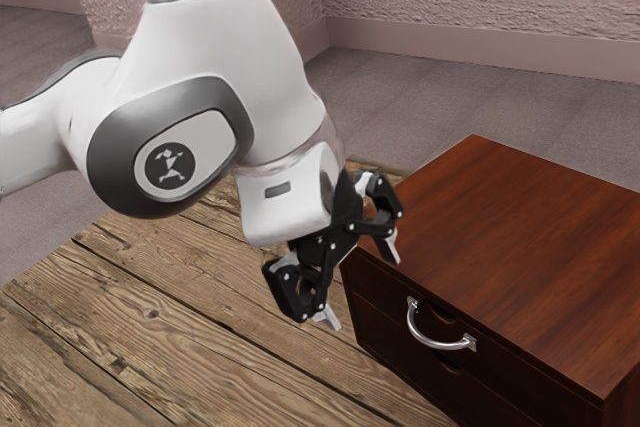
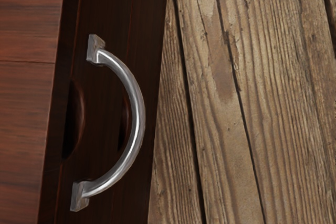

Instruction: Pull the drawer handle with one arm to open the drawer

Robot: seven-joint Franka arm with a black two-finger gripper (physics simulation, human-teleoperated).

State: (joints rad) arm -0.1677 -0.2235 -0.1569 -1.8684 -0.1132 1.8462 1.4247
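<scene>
A dark red-brown wooden cabinet (image 1: 520,237) stands on a plank table at the exterior view's right. A curved silver handle (image 1: 437,327) sits on its drawer front (image 1: 385,292), which looks flush with the cabinet body. My black gripper (image 1: 362,289) hangs open at the cabinet's front corner, to the left of the handle and apart from it, with nothing between its fingers. In the wrist view the handle (image 2: 134,124) arches off the dark drawer front (image 2: 110,24), with the cabinet top (image 2: 26,24) beside it.
The weathered plank table (image 1: 150,327) spreads to the left of and in front of the cabinet, and its boards (image 2: 236,103) run past the drawer front in the wrist view. Grey carpet and a pink wall lie behind.
</scene>
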